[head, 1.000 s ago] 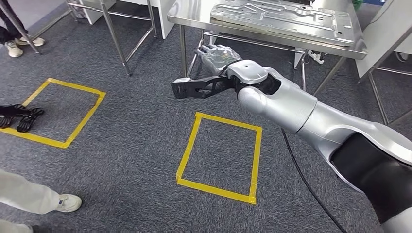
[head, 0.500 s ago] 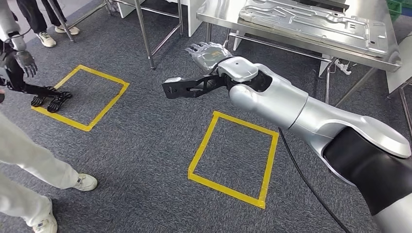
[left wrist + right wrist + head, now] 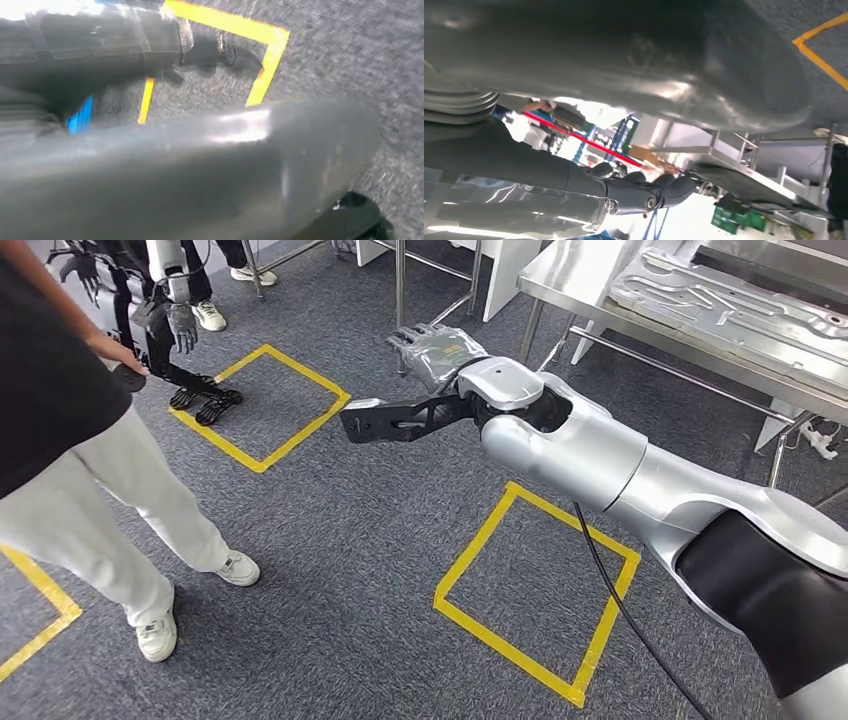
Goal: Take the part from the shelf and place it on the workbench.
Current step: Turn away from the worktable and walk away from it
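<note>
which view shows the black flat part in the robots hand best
The head view: the black flat perforated part juts clear from the right hand above the grey carpet. I cannot pick it out in the blurred wrist views.

We are looking at our right arm (image 3: 640,490), a smooth silver shell ending in a black sleeve (image 3: 770,600) near the shoulder. A thin black cable (image 3: 625,610) is hanging beneath it. Our right hand (image 3: 440,350) is showing grey, under clear wrap; dark fingers (image 3: 664,192) are glinting.
</note>
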You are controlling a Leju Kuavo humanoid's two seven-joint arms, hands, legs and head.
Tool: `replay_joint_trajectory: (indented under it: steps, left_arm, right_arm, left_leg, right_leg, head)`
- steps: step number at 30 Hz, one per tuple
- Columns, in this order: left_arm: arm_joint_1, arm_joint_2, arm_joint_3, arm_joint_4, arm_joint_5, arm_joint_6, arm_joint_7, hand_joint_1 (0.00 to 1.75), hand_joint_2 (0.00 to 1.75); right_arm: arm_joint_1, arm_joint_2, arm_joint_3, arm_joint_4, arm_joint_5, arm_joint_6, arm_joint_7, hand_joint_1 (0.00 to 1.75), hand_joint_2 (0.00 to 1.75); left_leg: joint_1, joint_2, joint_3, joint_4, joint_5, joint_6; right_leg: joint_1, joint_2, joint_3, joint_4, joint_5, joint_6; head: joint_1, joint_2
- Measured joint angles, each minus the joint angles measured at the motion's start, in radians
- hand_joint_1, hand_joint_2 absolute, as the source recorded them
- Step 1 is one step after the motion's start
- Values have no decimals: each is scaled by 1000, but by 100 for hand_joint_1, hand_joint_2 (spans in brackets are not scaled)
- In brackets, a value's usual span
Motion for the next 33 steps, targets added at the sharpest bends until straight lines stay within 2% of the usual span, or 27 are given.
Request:
replay_joint_trajectory:
  steps: [2, 3, 4, 6, 7, 8, 9, 10, 11, 12, 13, 14, 15, 17, 18, 19, 20, 22, 23, 24, 25, 26, 28, 29, 31, 32, 33]
  left_arm:
    - [1, -4, 0, 0, 0, 0, 0, 0, 0]
    - [2, -4, 0, 0, 0, -1, 0, 0, 0]
    - [3, -4, 0, 0, 0, -1, 1, 0, 0]
    - [3, -4, 0, 0, 0, -1, 0, 0, 0]
    - [2, -3, 0, 0, 0, -1, 0, 0, 0]
    - [2, -3, 0, 0, 0, -1, 0, 0, 0]
    - [3, -3, 0, 0, 0, -1, 0, 0, 0]
    - [3, -3, 0, 0, 0, -1, 0, 0, 0]
    - [4, -3, 0, 0, 0, 0, 1, 0, 0]
    - [3, -3, 0, 0, -1, 0, 1, 0, 0]
    - [3, -4, 0, 0, -1, 0, 1, 0, 0]
    - [3, -5, 0, 0, -1, 0, 1, 0, 0]
    - [3, -6, 0, 0, -1, 1, 1, 0, 0]
    - [3, -7, 0, 0, -2, 1, 2, 0, 0]
    - [3, -8, 0, 0, -2, 1, 2, 0, 0]
    - [3, -8, 0, 0, -2, 1, 2, 0, 0]
    - [2, -8, 0, 0, -2, 1, 2, 0, 0]
    - [-1, -8, 0, 0, -2, 1, 2, 0, 0]
    - [-2, -8, 0, 0, -2, 1, 2, 0, 0]
    - [-2, -8, 0, 0, -2, 1, 2, 0, 0]
    - [-1, -8, 0, 0, -2, 1, 2, 0, 0]
    - [-1, -8, 0, 0, -2, 1, 2, 0, 0]
    - [-1, -10, 0, 0, -2, 2, 2, 0, 0]
    - [-2, -11, 0, 0, -2, 2, 3, 0, 0]
    - [-3, -16, 0, 0, -2, 2, 3, 0, 0]
    - [-3, -17, 0, 0, -2, 2, 4, 0, 0]
    - [-2, -18, 0, 0, -2, 2, 4, 0, 0]
  right_arm:
    - [-3, 2, 0, -1, 0, 0, 0, 0, 0]
    - [-5, 5, 0, -2, 0, 0, -1, 0, 0]
    - [-6, 8, 0, -2, 0, 0, -1, 0, 0]
    - [-9, 11, 0, -2, 1, 0, -2, 0, 0]
    - [-8, 11, 1, -1, 2, 0, -2, 0, 0]
    - [-6, 11, 1, 0, 2, 0, -2, 0, 0]
    - [-4, 11, 3, 0, 3, 0, -3, 0, 0]
    - [-3, 11, 5, 0, 3, 0, -3, 0, 0]
    - [-3, 12, 7, 0, 3, 0, -3, 0, 0]
    - [-4, 12, 8, 0, 3, 1, -3, 0, 0]
    - [-5, 12, 9, 0, 3, 1, -3, 0, 0]
    - [-7, 12, 9, -1, 4, 0, -3, 0, 0]
    - [-9, 14, 9, -1, 5, 0, -3, 0, 0]
    - [-11, 18, 9, -2, 6, 0, -3, 0, 0]
    - [-12, 20, 10, -2, 6, 1, -3, 0, 0]
    - [-12, 20, 9, -2, 6, 1, -3, 0, 0]
    - [-12, 19, 9, -2, 6, 1, -3, 0, 0]
    - [-11, 15, 10, -1, 6, 1, -3, 0, 0]
    - [-9, 13, 11, -1, 6, 1, -3, 0, 0]
    - [-7, 11, 12, 0, 6, 2, -3, 0, 0]
    - [-5, 11, 14, 0, 6, 2, -3, 0, 0]
    - [-4, 11, 15, 0, 6, 2, -3, 0, 0]
    - [-8, 11, 15, 0, 6, 2, -3, 0, 0]
    - [-12, 11, 15, 0, 6, 2, -3, 0, 0]
    - [-18, 11, 15, 0, 6, 3, -3, 0, 0]
    - [-20, 12, 15, -1, 6, 3, -3, 0, 0]
    - [-20, 13, 15, -1, 6, 3, -3, 0, 0]
  left_leg:
    - [7, -23, -6, -10, 13, -14]
    - [4, -8, -8, -13, 15, -19]
    - [0, 22, -14, -7, 7, -23]
    - [-3, 95, -49, 65, -45, -31]
    - [2, 108, -75, 124, -77, -38]
    - [8, 110, -97, 178, -100, -45]
    - [13, 110, -107, 209, -107, -52]
    - [17, 112, -98, 203, -97, -59]
    - [21, 121, -70, 162, -73, -67]
    - [22, 145, -34, 104, -54, -75]
    - [22, 172, -4, 55, -40, -75]
    - [20, 193, 14, 22, -35, -67]
    - [16, 206, 17, 12, -38, -54]
    - [13, 190, 10, 16, -36, -25]
    - [12, 179, 8, 15, -34, -18]
    - [12, 166, 6, 14, -31, -12]
    - [12, 152, 5, 14, -28, -7]
    - [9, 124, 0, 13, -23, 2]
    - [5, 109, -3, 13, -20, 6]
    - [2, 92, -6, 13, -17, 9]
    - [-2, 76, -8, 13, -15, 12]
    - [-6, 60, -8, 13, -12, 13]
    - [-9, 30, -9, 12, -5, 14]
    - [-8, 16, -11, 11, 0, 11]
    - [0, -9, -20, 8, 11, 1]
    - [4, -22, -23, 2, 19, -6]
    - [5, -20, -26, -1, 23, -10]
  right_leg:
    - [4, -15, 10, -27, 8, -7]
    - [2, -29, 18, -47, 16, -5]
    - [0, -42, 27, -69, 25, -4]
    - [-4, -70, 34, -93, 39, 2]
    - [-5, -83, 32, -94, 41, 2]
    - [-7, -98, 29, -91, 41, 4]
    - [-10, -111, 25, -87, 40, 7]
    - [-13, -124, 22, -81, 37, 11]
    - [-17, -136, 19, -73, 33, 18]
    - [-19, -148, 16, -61, 26, 27]
    - [-20, -158, 12, -48, 17, 37]
    - [-19, -166, 8, -36, 10, 46]
    - [-16, -173, 6, -28, 6, 53]
    - [-17, -186, 5, -26, 4, 60]
    - [-19, -184, 5, -24, -1, 63]
    - [-23, -170, 1, -10, -17, 66]
    - [-26, -147, -11, 23, -43, 68]
    - [-27, -98, -59, 142, -115, 67]
    - [-25, -87, -87, 206, -142, 63]
    - [-23, -81, -105, 247, -153, 57]
    - [-19, -77, -109, 254, -145, 49]
    - [-14, -72, -95, 225, -118, 39]
    - [-5, -39, -36, 102, -50, 16]
    - [-1, -21, -12, 48, -26, 7]
    - [5, -1, 8, -3, -14, -5]
    - [8, -10, 10, -13, -9, -8]
    - [7, -22, 16, -29, -2, -10]
  head:
    - [8, 0]
    - [10, 0]
    - [7, 0]
    - [-6, 0]
    - [-12, 0]
    - [-14, 0]
    - [-17, 0]
    - [-20, 0]
    - [-23, 0]
    - [-28, 0]
    - [-34, 0]
    - [-38, 0]
    - [-38, 0]
    - [-34, 0]
    - [-30, 0]
    - [-28, 0]
    - [-26, 0]
    - [-18, 0]
    - [-13, 0]
    - [-8, 0]
    - [-2, 0]
    - [2, 0]
    - [5, 0]
    - [3, 0]
    - [3, 0]
    - [6, 0]
    - [10, 0]
